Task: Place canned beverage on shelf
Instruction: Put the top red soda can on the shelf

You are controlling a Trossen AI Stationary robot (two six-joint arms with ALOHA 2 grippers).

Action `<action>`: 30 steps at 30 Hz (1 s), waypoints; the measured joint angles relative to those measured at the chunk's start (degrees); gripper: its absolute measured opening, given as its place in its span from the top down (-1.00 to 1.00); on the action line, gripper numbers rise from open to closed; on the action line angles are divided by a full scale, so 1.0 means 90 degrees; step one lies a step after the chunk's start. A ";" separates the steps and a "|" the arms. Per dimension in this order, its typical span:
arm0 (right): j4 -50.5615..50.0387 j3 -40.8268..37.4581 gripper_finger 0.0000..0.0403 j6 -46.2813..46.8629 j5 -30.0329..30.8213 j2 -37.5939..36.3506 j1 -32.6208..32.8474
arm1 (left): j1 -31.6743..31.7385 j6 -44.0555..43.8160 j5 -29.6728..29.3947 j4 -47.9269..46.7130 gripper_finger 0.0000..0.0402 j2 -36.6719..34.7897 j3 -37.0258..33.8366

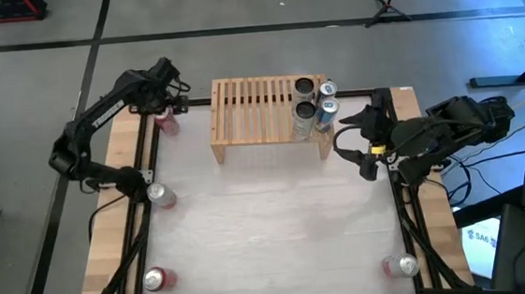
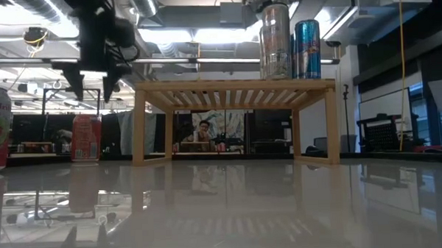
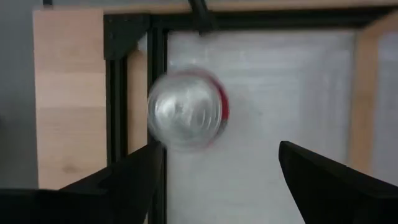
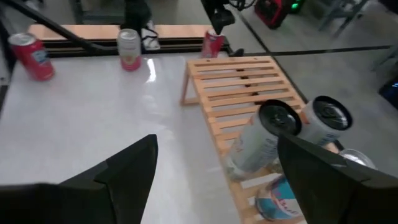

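The light-wood shelf (image 1: pixel 265 119) stands at the table's far middle, with several cans (image 1: pixel 315 103) upright on its right end; they also show in the low view (image 2: pixel 288 41). A red can (image 1: pixel 167 124) stands upright on the table left of the shelf. My left gripper (image 2: pixel 94 83) hangs open above this can, pointing down, clear of its top (image 3: pixel 186 111). My right gripper (image 1: pixel 356 142) is open and empty, just right of the shelf's right end, pointing toward the table's left edge; its wrist view shows the shelf (image 4: pixel 239 87) and the cans (image 4: pixel 280 140).
Three more cans stand on the table: one at the left edge (image 1: pixel 160 194), one at the near left corner (image 1: pixel 156 279), one at the near right corner (image 1: pixel 401 266). A black frame (image 1: pixel 151 156) borders the table top. The shelf's left part (image 1: pixel 241 111) is bare.
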 joint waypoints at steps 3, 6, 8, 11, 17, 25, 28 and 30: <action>0.0003 0.0000 -0.58 0.0035 0.0168 -0.0010 0.0000 | 0.0076 0.0146 -0.0152 0.0219 -0.59 0.0306 -0.0002; 0.0019 0.0000 -0.58 0.0082 0.0345 -0.0007 -0.0002 | 0.0078 0.0262 -0.0500 0.0336 -0.59 0.0574 -0.0002; 0.0020 0.0000 -0.58 0.0106 0.0379 -0.0005 -0.0001 | 0.0081 0.0421 -0.0634 0.0372 -0.59 0.0775 -0.0002; 0.0020 0.0000 -0.58 0.0106 0.0375 -0.0007 -0.0085 | 0.0076 0.0720 -0.0845 0.0412 -0.59 0.0949 -0.0002; 0.0037 0.0002 -0.58 0.0179 0.0086 0.0021 -0.0333 | -0.0011 0.1168 -0.1370 0.0519 -0.59 0.1077 -0.0002; 0.0161 0.0002 -0.58 0.0152 -0.0174 0.0124 -0.0330 | -0.0009 0.1582 -0.1463 0.0437 -0.59 0.1277 -0.0003; 0.0174 0.0002 -0.58 0.0152 -0.0132 0.0117 -0.0333 | -0.0055 0.1599 -0.1510 0.0300 -0.59 0.1547 -0.0006; 0.0173 0.0002 -0.58 0.0153 -0.0127 0.0119 -0.0333 | -0.0060 0.1570 -0.1623 0.0222 -0.59 0.1777 0.0000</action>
